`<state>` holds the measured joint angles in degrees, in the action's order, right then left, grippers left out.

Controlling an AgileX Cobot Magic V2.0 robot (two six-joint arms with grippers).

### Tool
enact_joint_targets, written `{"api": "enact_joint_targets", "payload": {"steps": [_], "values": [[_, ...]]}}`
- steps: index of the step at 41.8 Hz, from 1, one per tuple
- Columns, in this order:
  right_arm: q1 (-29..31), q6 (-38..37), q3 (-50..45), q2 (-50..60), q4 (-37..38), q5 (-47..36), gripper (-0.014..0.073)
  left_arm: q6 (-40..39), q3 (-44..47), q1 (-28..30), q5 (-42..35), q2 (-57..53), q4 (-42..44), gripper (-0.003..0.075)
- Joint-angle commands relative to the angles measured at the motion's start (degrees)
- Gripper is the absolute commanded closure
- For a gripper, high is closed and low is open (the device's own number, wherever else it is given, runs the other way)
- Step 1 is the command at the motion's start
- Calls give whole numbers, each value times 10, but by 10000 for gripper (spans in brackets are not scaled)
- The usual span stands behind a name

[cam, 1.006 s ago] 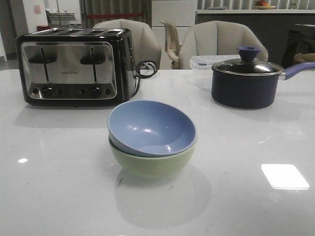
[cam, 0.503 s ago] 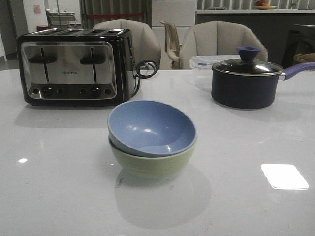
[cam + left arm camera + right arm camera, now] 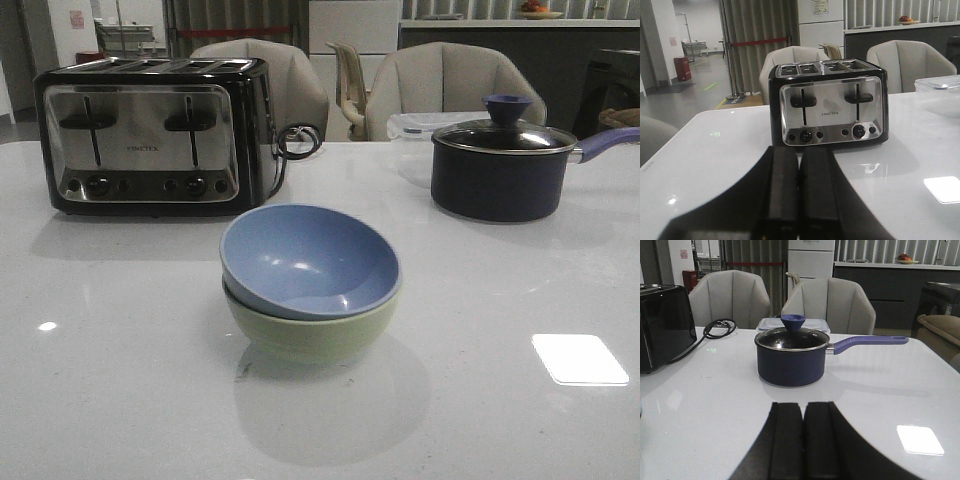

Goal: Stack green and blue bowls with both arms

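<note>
Blue bowl (image 3: 310,260) nests tilted inside green bowl (image 3: 305,335), so stacking looks done. Toaster (image 3: 150,135) at ten o'clock. Left gripper (image 3: 799,190) and right gripper (image 3: 803,440) clenched, holding nothing.

- Dim, greyish indoor light; overhead lamps leave bright rectangular glare patches on the glossy white table (image 3: 120,400).
- Soft shadows pool beneath the blue bowl (image 3: 310,260) and toaster (image 3: 150,135).
- Wrist views: near fingers dark, slightly blurred.
</note>
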<state>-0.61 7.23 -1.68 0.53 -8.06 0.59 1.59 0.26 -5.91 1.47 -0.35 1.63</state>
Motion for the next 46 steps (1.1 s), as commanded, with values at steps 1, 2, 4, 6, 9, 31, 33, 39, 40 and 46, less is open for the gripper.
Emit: {"api": "enact_joint_targets", "payload": {"steps": [1, 2, 4, 6, 9, 31, 33, 39, 40, 46], "values": [[4, -22, 4, 8, 36, -52, 559, -5, 4, 0, -50, -9, 0, 622], [4, -42, 4, 8, 54, -54, 559, -5, 4, 0, -50, -9, 0, 622], [4, -72, 4, 8, 91, -56, 559, -5, 4, 0, -50, -9, 0, 622], [4, -88, 4, 8, 101, -58, 559, -5, 4, 0, -50, -9, 0, 622], [4, -87, 4, 8, 96, -58, 559, -5, 4, 0, -50, -9, 0, 622], [4, -87, 4, 8, 81, -59, 559, -5, 4, 0, -50, -9, 0, 622], [4, -87, 4, 8, 81, -59, 559, -5, 4, 0, -50, -9, 0, 622], [4, -87, 4, 8, 81, -59, 559, -5, 4, 0, -50, -9, 0, 622], [4, -87, 4, 8, 81, -59, 559, -5, 4, 0, -50, -9, 0, 622], [4, -87, 4, 8, 81, -59, 559, -5, 4, 0, -50, -9, 0, 622]]}}
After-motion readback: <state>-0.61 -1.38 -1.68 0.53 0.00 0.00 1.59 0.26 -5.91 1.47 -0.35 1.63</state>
